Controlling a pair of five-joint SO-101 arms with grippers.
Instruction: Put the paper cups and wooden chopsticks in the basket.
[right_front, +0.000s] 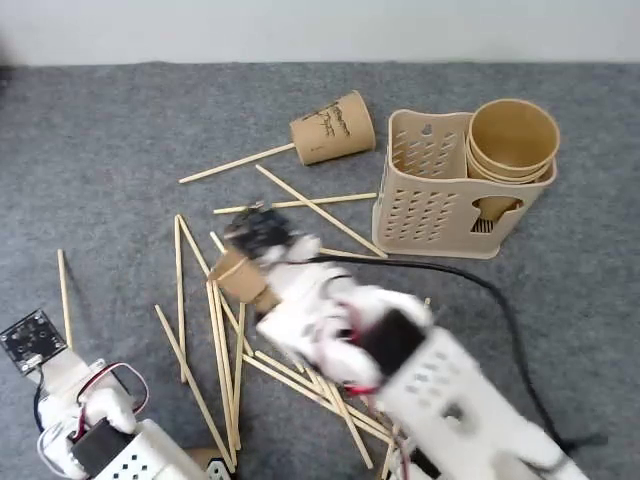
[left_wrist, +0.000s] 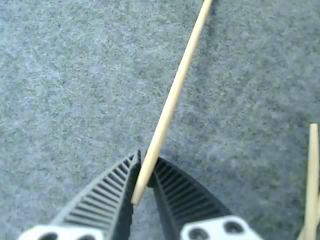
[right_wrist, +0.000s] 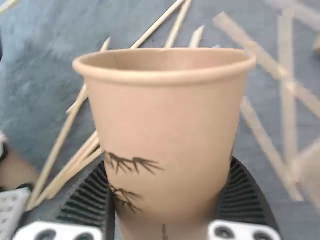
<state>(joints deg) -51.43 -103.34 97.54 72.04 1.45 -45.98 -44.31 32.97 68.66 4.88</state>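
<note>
Left gripper (left_wrist: 144, 162): fingers pinched on chopstick (left_wrist: 170, 100), near left. Right gripper (right_wrist: 170, 200): fingers clamped on cup (right_wrist: 165, 125), centre, among loose chopsticks (right_front: 220, 350). Second cup (right_front: 335, 128) on its side, far; basket (right_front: 425, 215) far right, holding stacked cups (right_front: 512, 140)

Seems to be a robot lab or test bench: grey felt mat (right_front: 100, 130) under the basket (right_front: 425, 210), plain white wall (right_front: 300, 30) behind it, loose black cable (right_front: 450, 270) just in front of it.
</note>
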